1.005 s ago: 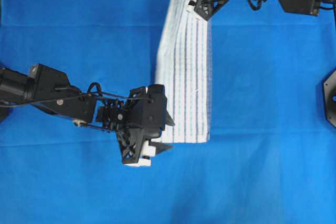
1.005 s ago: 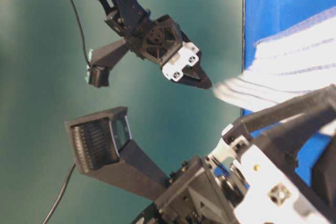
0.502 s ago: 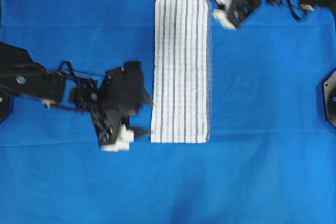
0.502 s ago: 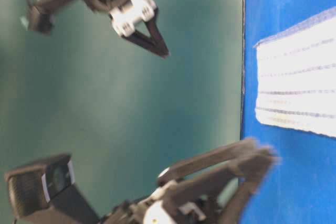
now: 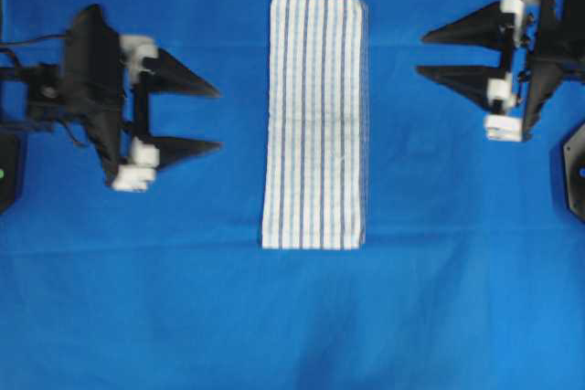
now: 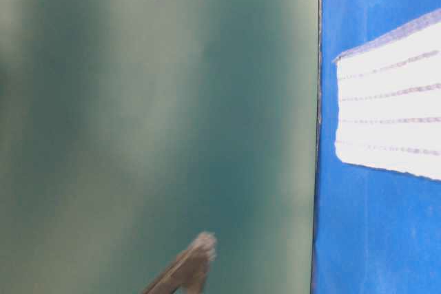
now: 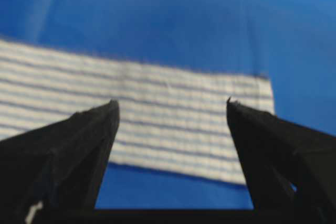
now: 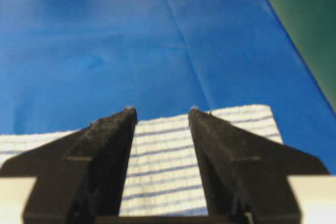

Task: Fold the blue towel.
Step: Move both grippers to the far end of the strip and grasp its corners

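The towel (image 5: 314, 121) lies flat in the middle of the table as a long narrow folded strip, white with thin blue stripes; its end shows at the right in the table-level view (image 6: 393, 111). My left gripper (image 5: 219, 119) hangs open to the towel's left, apart from it, its jaws pointing at the towel (image 7: 157, 114). On the right, well clear of the strip's right edge, my right gripper (image 5: 420, 55) is open too, and past its empty jaws I see the towel (image 8: 163, 156).
A plain blue covering (image 5: 302, 317) spreads over the whole table. A dark mount (image 5: 576, 171) sits at the right edge. In the table-level view the table's edge (image 6: 318, 135) runs vertically against a green backdrop.
Both grippers let go of the towel's corners and drew back to either side. The towel, lifted at its far end a second ago, now lies flat and folded.
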`<act>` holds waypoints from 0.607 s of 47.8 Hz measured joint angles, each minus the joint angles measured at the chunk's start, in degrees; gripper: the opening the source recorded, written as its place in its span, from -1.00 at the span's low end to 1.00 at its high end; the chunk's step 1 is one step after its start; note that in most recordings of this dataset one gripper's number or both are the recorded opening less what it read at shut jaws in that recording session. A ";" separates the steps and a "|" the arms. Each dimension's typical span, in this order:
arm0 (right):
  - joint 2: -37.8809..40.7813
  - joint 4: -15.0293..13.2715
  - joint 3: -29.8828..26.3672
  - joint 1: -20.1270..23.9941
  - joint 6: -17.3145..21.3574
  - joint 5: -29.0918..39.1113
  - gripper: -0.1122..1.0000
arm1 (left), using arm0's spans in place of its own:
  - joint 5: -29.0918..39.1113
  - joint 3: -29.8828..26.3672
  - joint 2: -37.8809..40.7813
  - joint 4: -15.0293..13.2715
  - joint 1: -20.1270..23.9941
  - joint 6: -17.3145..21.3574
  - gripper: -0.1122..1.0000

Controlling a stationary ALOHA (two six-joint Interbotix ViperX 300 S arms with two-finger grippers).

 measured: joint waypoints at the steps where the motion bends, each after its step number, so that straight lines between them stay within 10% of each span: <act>1: -0.70 0.00 0.97 0.18 0.35 -0.26 0.12 | -0.53 0.70 -0.97 0.00 0.18 0.00 0.57; 29: 0.97 0.09 4.92 -4.92 1.41 -3.69 0.21 | -4.75 3.08 -1.41 0.00 7.29 0.18 0.57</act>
